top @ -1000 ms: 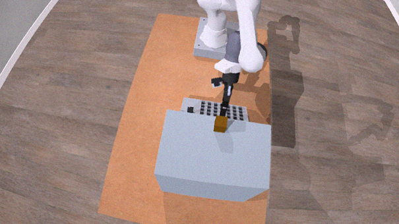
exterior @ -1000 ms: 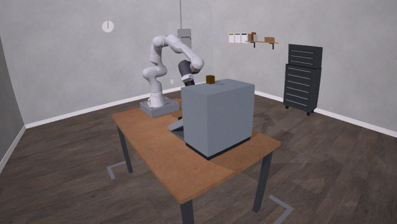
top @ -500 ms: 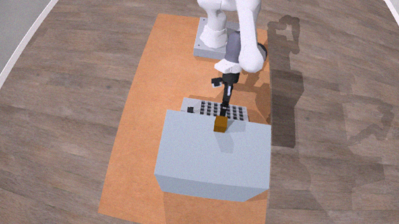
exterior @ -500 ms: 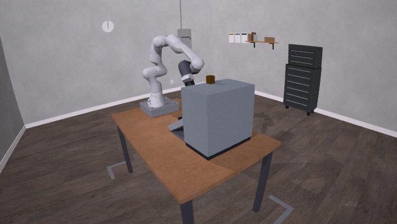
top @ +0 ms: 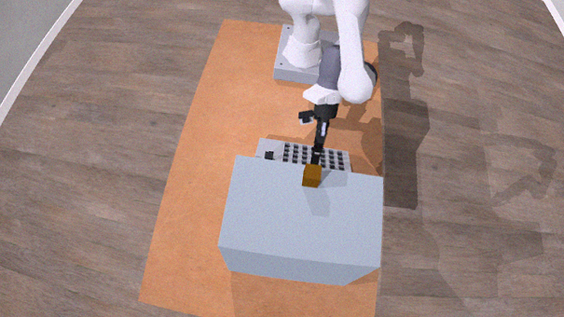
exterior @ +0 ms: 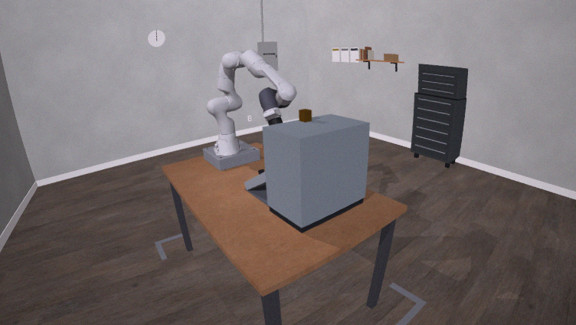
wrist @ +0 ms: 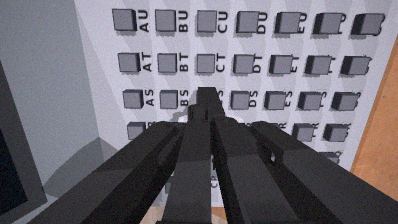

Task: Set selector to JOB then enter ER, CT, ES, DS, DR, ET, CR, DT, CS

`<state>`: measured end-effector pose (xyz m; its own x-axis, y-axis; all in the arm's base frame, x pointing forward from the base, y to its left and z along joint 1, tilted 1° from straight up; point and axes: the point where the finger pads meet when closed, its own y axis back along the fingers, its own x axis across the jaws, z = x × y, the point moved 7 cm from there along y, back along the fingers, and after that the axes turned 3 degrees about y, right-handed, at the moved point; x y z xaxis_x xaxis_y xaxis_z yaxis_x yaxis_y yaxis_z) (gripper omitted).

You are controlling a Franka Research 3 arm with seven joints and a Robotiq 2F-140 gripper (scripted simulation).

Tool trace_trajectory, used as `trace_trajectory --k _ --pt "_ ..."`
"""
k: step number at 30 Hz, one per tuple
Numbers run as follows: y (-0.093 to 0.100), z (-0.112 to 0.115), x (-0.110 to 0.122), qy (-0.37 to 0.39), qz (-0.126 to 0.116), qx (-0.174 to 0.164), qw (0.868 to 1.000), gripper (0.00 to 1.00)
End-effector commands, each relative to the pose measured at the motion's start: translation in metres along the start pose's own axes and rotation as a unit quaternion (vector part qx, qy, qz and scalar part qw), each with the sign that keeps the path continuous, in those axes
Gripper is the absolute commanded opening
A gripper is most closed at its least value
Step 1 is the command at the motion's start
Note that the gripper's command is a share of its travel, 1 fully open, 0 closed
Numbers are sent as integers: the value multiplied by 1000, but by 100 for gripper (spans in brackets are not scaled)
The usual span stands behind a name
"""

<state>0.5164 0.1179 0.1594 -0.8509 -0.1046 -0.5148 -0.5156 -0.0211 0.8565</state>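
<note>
The grey key panel lies in front of the machine housing. The black selector is at its left in the top view; its setting is too small to read. My gripper is shut and empty. Its tips cover the CS key in the wrist view; contact cannot be told. The CT key, DT key, ET key, DS key and ES key show and look unlit. The fingers hide CR and DR and most of ER.
The large blue-grey housing stands beyond the panel, with a brown-orange cube on top, close to the fingers in the top view. The housing blocks the fingers in the exterior view. Other keys surround the tips.
</note>
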Motion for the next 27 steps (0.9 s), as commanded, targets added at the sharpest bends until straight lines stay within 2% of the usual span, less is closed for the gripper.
trace_trajectory --k 1,27 --pt "-3 1 -1 -2 -1 -2 1000 10" --pt "-10 1 -1 -2 -1 -2 1000 10"
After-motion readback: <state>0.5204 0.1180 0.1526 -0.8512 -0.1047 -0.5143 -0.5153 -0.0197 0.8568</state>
